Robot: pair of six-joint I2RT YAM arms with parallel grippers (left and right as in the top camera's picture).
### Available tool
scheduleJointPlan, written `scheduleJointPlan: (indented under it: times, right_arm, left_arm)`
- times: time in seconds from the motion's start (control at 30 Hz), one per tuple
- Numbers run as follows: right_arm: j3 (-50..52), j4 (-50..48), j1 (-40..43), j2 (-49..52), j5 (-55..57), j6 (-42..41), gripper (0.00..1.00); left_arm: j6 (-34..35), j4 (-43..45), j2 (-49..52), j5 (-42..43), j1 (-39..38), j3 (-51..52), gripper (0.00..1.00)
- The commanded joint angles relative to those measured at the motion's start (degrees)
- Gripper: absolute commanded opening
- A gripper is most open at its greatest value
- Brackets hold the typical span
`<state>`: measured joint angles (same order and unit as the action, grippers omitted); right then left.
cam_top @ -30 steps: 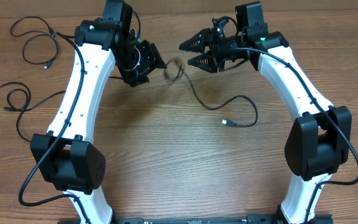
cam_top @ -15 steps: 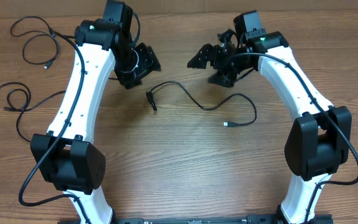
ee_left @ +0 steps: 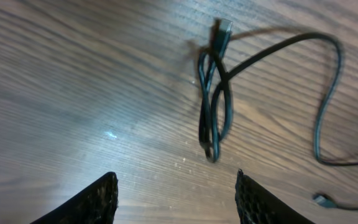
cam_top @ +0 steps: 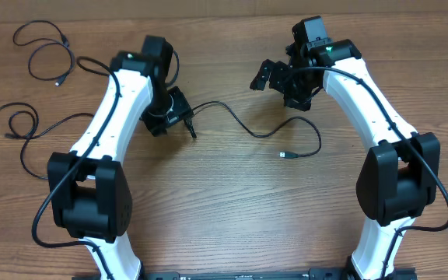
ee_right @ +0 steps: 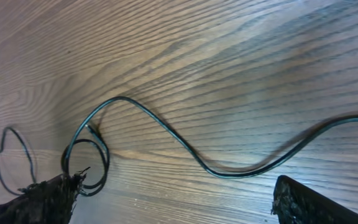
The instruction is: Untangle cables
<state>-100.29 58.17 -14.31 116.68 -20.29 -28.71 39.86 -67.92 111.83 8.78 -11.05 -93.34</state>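
L fingers [ee_left: 107, 198] stand apart w/ nothing between them but bare table [ee_left: 55, 74]. Just ahead, nearer the tip at picture-right, the black cable [ee_left: 215, 112] lies doubled back on itself in a narrow loop, its plug [ee_left: 224, 30] pointing away; no contact w/ either tip. The overhead view can't show that fold: the L gripper [cam_top: 181, 117] covers most of it, and the cord simply runs out from beside it.

R fingers [ee_right: 50, 194] are spread wide, holding nothing. Ahead of them the same cable crosses the wood in an S-bend, clear of both tips, w/ its curled end near the tip at picture-left. Overhead, the R gripper [cam_top: 280, 85] sits apart from the cord, and the cord's far end w/ a silvery plug [cam_top: 285, 155] lies between the arms. Overhead also shows two more cables [cam_top: 43, 48] loose beyond the L arm.
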Motion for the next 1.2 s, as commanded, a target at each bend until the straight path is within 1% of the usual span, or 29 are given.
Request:
scheduleJointPlan:
  times: [0.0,0.03,0.07,0.13,0.23,0.3,0.37,0.47,0.5,0.63,0.67,0.7,0.73,0.77,0.83,0.97,1.17]
  right_arm:
    - [1.70,0.07,-0.26,-0.85,2.43,0.31,1.00]
    - [1.86,0.13,-0.26,-0.85,2.43,0.31,1.00]
    - [2.21,0.11,-0.26,-0.83,2.47,0.31,1.00]
    - [2.32,0.09,-0.26,-0.83,2.54,0.33,1.00]
    - [2.47,0.13,-0.26,-0.83,5.07,0.33,1.00]
    - [2.47,0.26,-0.26,-0.83,6.47,0.33,1.00]
    - [2.47,0.39,-0.26,-0.83,7.02,0.33,1.00]
    - [2.47,0.68,-0.33,-0.83,6.99,0.33,1.00]
    - [2.49,0.74,-0.33,-0.83,6.99,0.33,1.00]
    - [3.15,0.70,-0.33,-0.83,7.02,0.33,1.00]
    - [3.58,0.59,-0.33,-0.83,7.02,0.33,1.00]
    - [4.44,0.33,-0.33,-0.83,7.02,0.33,0.99]
    - [5.25,-0.02,-0.33,-0.83,6.99,0.33,0.99]
    - [6.71,-0.98,-0.33,-0.83,6.97,0.31,0.96]
    - [8.35,-2.38,-0.37,-0.83,6.97,0.31,0.94]
    - [12.61,-6.71,-0.39,-0.83,6.69,0.28,0.87]
    - [16.41,-10.88,-0.61,-0.83,5.64,0.26,0.85]
  left_arm:
    - [0.42,5.95,0.37,2.19,-1.22,5.55,0.61]
    - [0.44,8.00,0.37,3.10,-1.44,6.64,0.62]
    - [0.44,11.89,0.37,5.49,-1.86,8.28,0.62]
    - [0.46,14.88,0.37,7.26,-2.32,9.35,0.63]
    - [0.46,17.29,0.37,6.97,-3.04,9.99,0.61]
    - [1.05,17.57,0.37,5.64,-3.39,10.10,0.59]
    - [1.29,17.57,0.37,4.76,-3.50,10.34,0.53]
    - [1.27,17.57,0.37,3.52,-3.56,10.69,0.49]
    - [1.27,17.40,0.37,2.58,-3.58,10.71,0.45]
    - [1.27,17.14,0.37,-0.04,-3.61,10.71,0.41]
    - [1.25,17.16,0.37,-0.31,-3.61,10.71,0.36]
    - [0.98,17.25,0.37,-0.42,-3.61,10.71,0.24]
    - [0.31,17.42,0.37,-0.42,-3.56,10.69,0.17]
    - [-1.36,17.75,0.37,-0.37,-3.54,10.67,0.05]
    - [-2.75,17.55,0.33,-0.28,-3.54,10.40,0.04]
    - [-4.66,13.38,-0.20,0.04,-3.52,6.49,0.04]
    - [-9.11,2.16,-0.22,1.49,-3.56,-6.49,0.04]
